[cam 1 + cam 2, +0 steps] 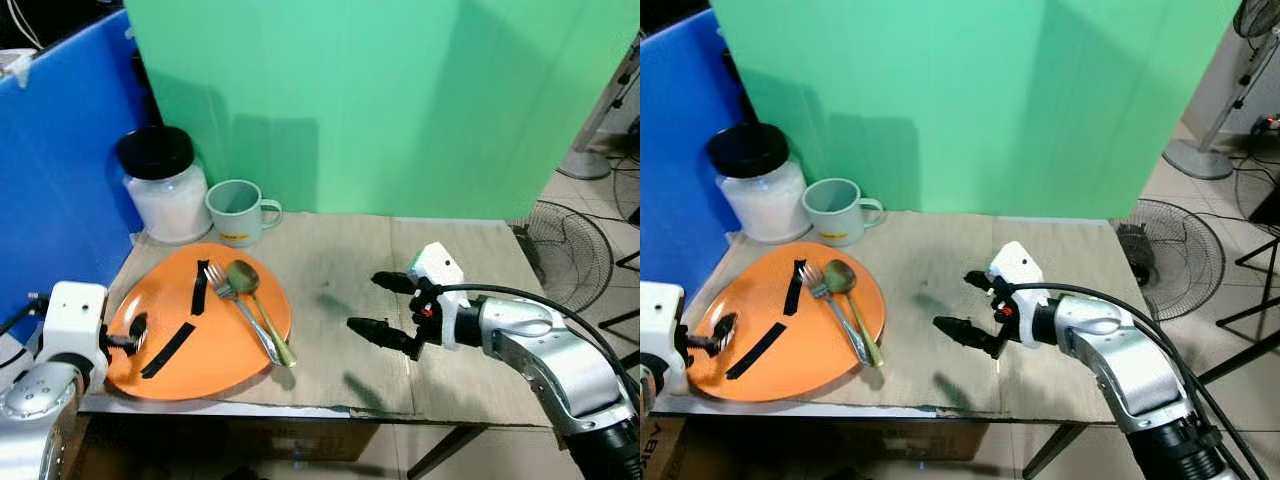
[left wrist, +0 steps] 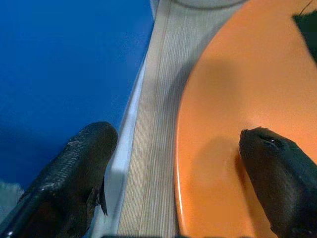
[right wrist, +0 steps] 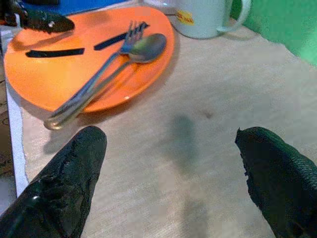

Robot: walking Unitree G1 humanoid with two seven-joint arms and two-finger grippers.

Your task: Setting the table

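Your orange plate (image 1: 230, 350) sits at the counter (image 1: 400, 260) front-left corner, w/ two black tape strips on it. Fork (image 1: 240, 308) and spoon (image 1: 258, 308) lie side by side across the plate's right half, heads toward the back, handle ends over the plate's near-right rim. Behind the plate: a pale green mug (image 1: 240, 212), handle to the right, and just left of it a jar (image 1: 163, 185) w/ black lid and white contents, close beside each other near the blue panel.

Your left tool (image 1: 130, 343) is at the plate's left edge, fingers apart; in the left wrist view one finger (image 2: 280, 181) is over the orange surface, the other off the rim on the counter-edge side, so the rim sits between them. Can't tell if either touches the plate.

Your right tool (image 1: 385, 308) hovers over bare counter, right of the plate, fingers wide apart, holding nothing, pointing left toward the fork and spoon.

A floor fan (image 1: 570, 255) stands past the counter's right end.
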